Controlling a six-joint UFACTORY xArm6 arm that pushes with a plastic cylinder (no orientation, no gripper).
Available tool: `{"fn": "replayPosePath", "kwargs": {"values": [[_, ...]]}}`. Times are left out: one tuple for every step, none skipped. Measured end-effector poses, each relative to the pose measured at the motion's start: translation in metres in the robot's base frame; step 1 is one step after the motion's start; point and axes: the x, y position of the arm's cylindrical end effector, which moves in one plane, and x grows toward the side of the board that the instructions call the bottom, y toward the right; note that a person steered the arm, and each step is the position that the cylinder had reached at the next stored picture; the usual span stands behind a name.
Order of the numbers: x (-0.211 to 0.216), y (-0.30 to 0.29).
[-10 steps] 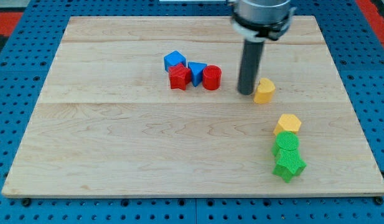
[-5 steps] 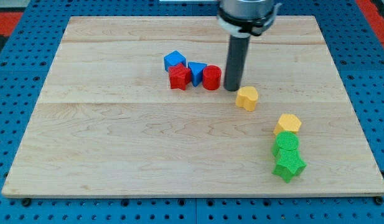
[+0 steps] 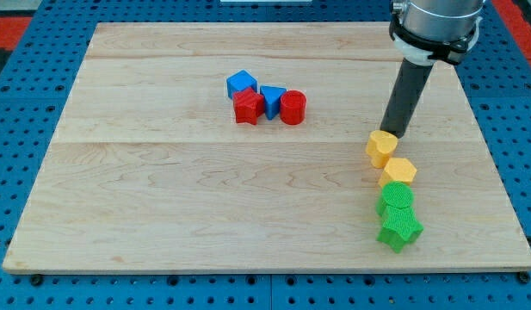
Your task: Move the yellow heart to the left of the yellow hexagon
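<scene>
My tip (image 3: 392, 135): at the far right edge of the yellow heart, touching or almost touching it; the rod leans up toward the right.
Fingers: there are none to release or clench (the arm ends in a plain rod).
Yellow heart (image 3: 381, 148): on the right part of the bench, just far-left of the yellow hexagon and touching it or nearly so.
Yellow hexagon (image 3: 398, 171): just near-right of the heart, at the far end of a short column.
Green blocks: a green round block (image 3: 395, 200) sits against the hexagon's near side, a green star (image 3: 399, 228) against that one, close to the near edge.
Centre group: blue cube (image 3: 241, 83), red star (image 3: 248, 107), blue triangle (image 3: 272, 96) and red cylinder (image 3: 292, 108) bunched together, well apart from the yellow pair.
Bench (image 3: 162, 198): wide bare wood to the left of the heart and hexagon; a narrower bare strip lies between the column and the right edge.
</scene>
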Motion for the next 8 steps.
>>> {"fn": "replayPosePath", "kwargs": {"values": [[0.018, -0.006], [0.019, 0.000], [0.009, -0.002], [0.000, -0.038], [0.030, -0.039], [0.047, -0.044], [0.025, -0.055], [0.001, -0.033]]}}
